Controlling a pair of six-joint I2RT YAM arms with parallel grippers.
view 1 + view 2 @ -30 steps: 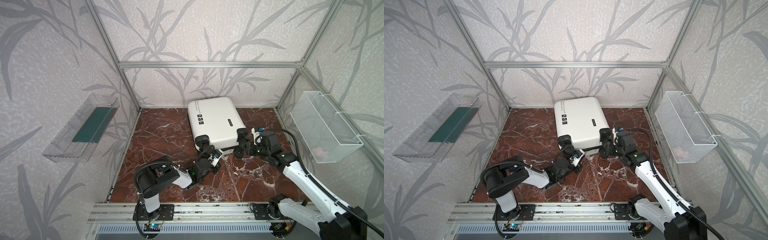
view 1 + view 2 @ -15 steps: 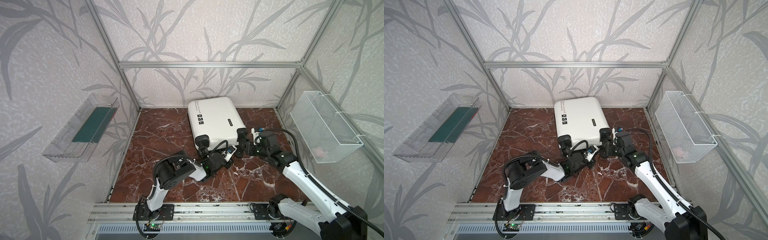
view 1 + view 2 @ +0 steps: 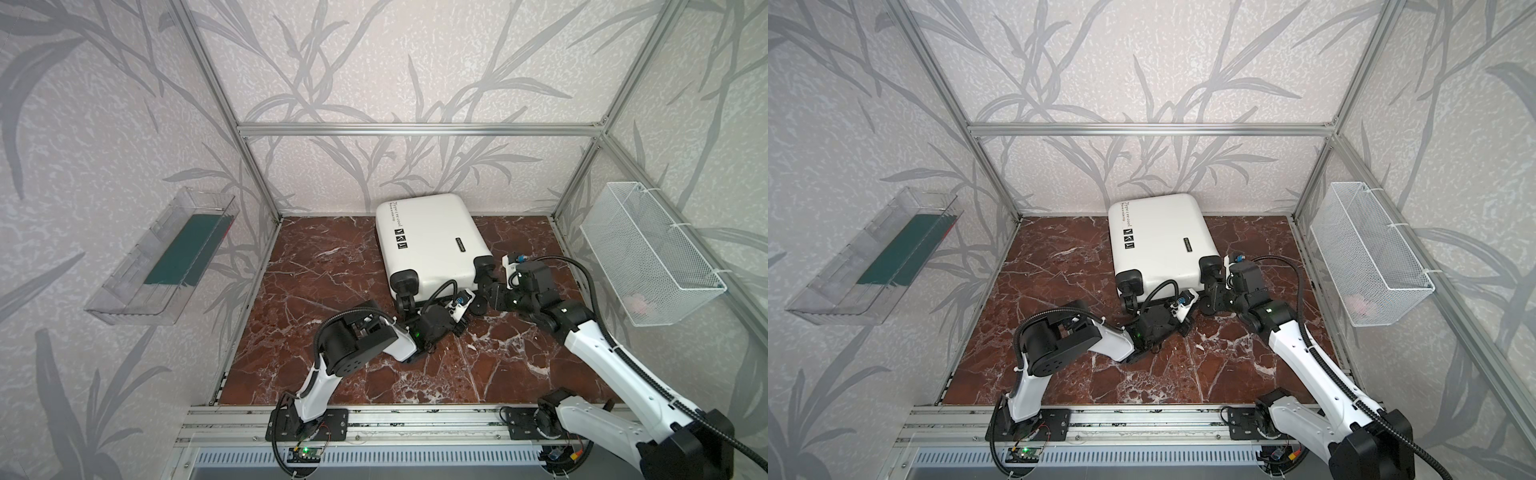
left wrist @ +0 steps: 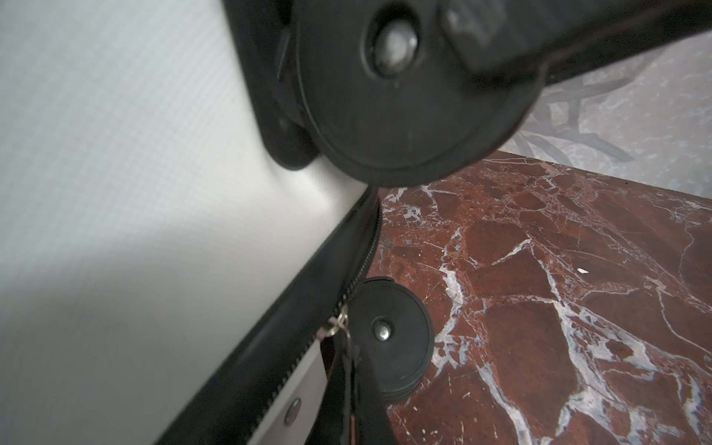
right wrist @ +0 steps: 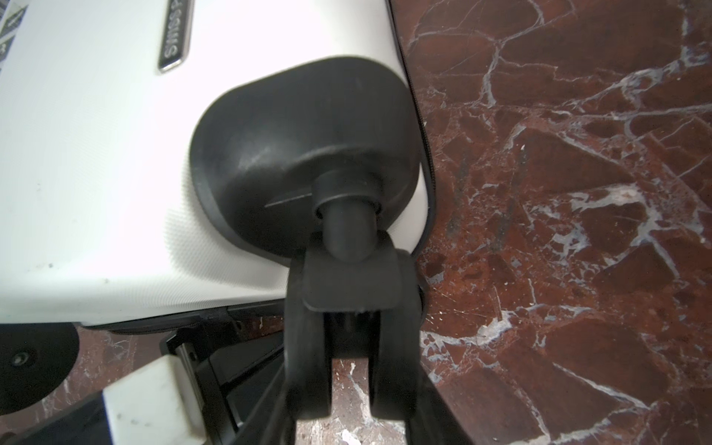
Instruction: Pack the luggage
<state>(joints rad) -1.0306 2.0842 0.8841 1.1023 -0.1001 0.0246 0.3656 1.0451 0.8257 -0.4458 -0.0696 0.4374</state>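
Observation:
The luggage (image 3: 428, 241) (image 3: 1158, 241), a white hard-shell suitcase, lies flat at the back of the marble floor with its black wheels toward me. My left gripper (image 3: 460, 326) (image 4: 348, 408) sits low by the front edge, near the right front corner. It is shut on the strap of the zipper pull (image 4: 334, 323) on the black zipper seam. My right gripper (image 3: 486, 286) (image 5: 350, 385) has its fingers on either side of the upper right twin wheel (image 5: 308, 366). Whether those fingers press on the wheel I cannot tell.
A clear wall bin (image 3: 166, 257) holding a dark green flat item hangs on the left wall. A white wire mesh basket (image 3: 648, 253) with something pinkish inside hangs on the right wall. Aluminium frame posts bound the floor.
My left gripper has slid right along the suitcase's front edge, from by the left front wheel to near the right one. The right arm has stayed at its wheel.

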